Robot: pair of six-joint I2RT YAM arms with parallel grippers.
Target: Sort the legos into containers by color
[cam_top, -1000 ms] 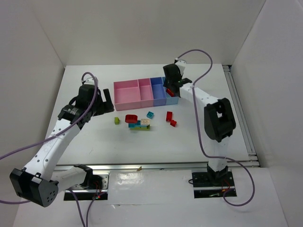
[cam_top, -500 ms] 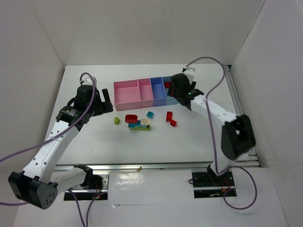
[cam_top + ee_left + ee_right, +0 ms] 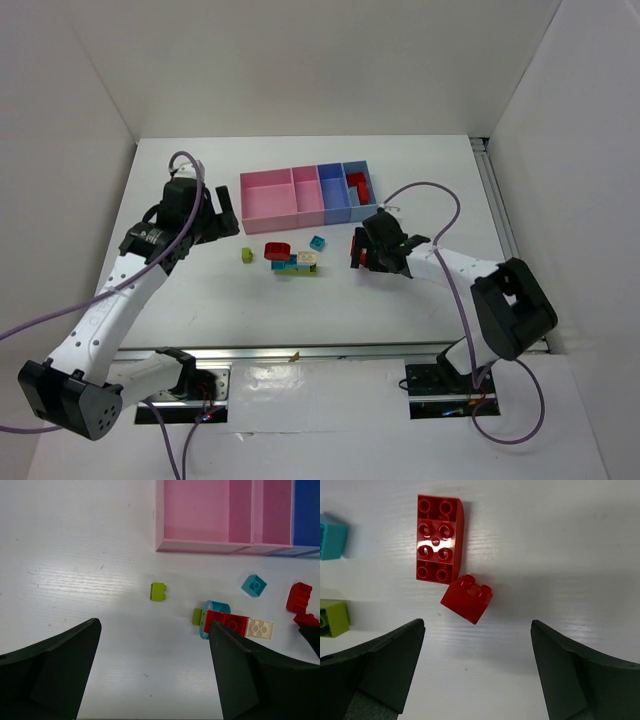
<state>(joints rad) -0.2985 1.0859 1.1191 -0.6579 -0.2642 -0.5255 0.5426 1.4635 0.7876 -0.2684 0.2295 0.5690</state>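
Loose legos lie in front of the containers (image 3: 268,212), a joined row of two pink bins, one periwinkle and one light blue. A red brick (image 3: 356,183) rests in the light blue bin. My right gripper (image 3: 360,256) (image 3: 477,625) hangs open just over the table, a small red brick (image 3: 466,599) and a long red brick (image 3: 436,539) lying just beyond its fingertips. My left gripper (image 3: 222,218) (image 3: 154,625) is open over bare table, left of the pink bin (image 3: 202,515). Beyond it lie a yellow-green brick (image 3: 158,591), a cyan brick (image 3: 254,585), a red brick (image 3: 226,622) and a beige one (image 3: 260,629).
White walls enclose the table on three sides. A metal rail (image 3: 505,235) runs along the right edge. The cluster of red, beige, cyan and green bricks (image 3: 295,262) sits mid-table between the two grippers. A purple cable (image 3: 425,190) loops above the right arm.
My right gripper opened over the light blue bin, left a red brick in it, then swung back down to the two red bricks on the table. The left arm stayed put.
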